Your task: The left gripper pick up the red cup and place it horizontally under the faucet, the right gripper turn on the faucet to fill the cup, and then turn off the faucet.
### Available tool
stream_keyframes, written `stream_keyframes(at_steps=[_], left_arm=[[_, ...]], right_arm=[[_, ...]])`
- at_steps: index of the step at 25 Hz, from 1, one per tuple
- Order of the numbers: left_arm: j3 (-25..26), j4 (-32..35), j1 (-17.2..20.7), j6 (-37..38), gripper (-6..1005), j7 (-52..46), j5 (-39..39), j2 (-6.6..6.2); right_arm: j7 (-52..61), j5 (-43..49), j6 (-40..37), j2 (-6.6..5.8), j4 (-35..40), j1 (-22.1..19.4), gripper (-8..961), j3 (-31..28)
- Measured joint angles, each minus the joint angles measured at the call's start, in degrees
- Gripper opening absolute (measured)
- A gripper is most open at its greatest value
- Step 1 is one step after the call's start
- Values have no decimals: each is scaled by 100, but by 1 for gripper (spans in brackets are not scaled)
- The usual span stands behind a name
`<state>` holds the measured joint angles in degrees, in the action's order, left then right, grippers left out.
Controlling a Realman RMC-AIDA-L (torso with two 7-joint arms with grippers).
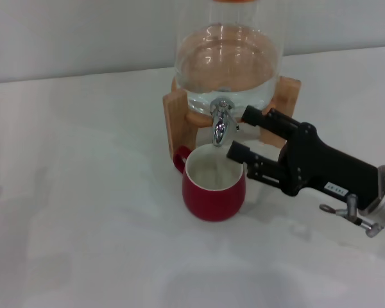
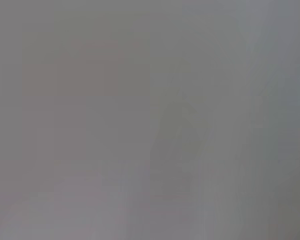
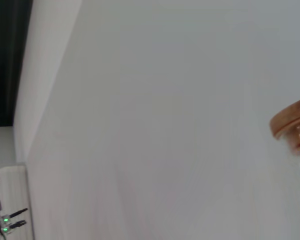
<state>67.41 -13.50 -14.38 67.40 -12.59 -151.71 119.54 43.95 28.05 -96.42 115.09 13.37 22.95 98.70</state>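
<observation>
On the white desk we see the red cup upright beneath the faucet; the right end effector, fingers spread wide, sits just right of it.

Red cup stands upright under the chrome faucet, handle toward the stand
</observation>
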Motion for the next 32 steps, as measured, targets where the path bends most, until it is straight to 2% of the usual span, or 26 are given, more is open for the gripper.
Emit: stream_keyframes(at_steps=[12, 21, 32], left_arm=[[0, -4, -40, -110, 862, -11, -20, 13], [-61, -12, -75, -140, 863, 4, -25, 17], [-62, -8, -130, -157, 863, 4, -25, 17]], right_arm=[[8, 16, 57, 33, 166, -4, 766, 565], [171, 0, 595, 41, 496, 48, 766, 744], [281, 1, 881, 97, 518, 289, 766, 853]])
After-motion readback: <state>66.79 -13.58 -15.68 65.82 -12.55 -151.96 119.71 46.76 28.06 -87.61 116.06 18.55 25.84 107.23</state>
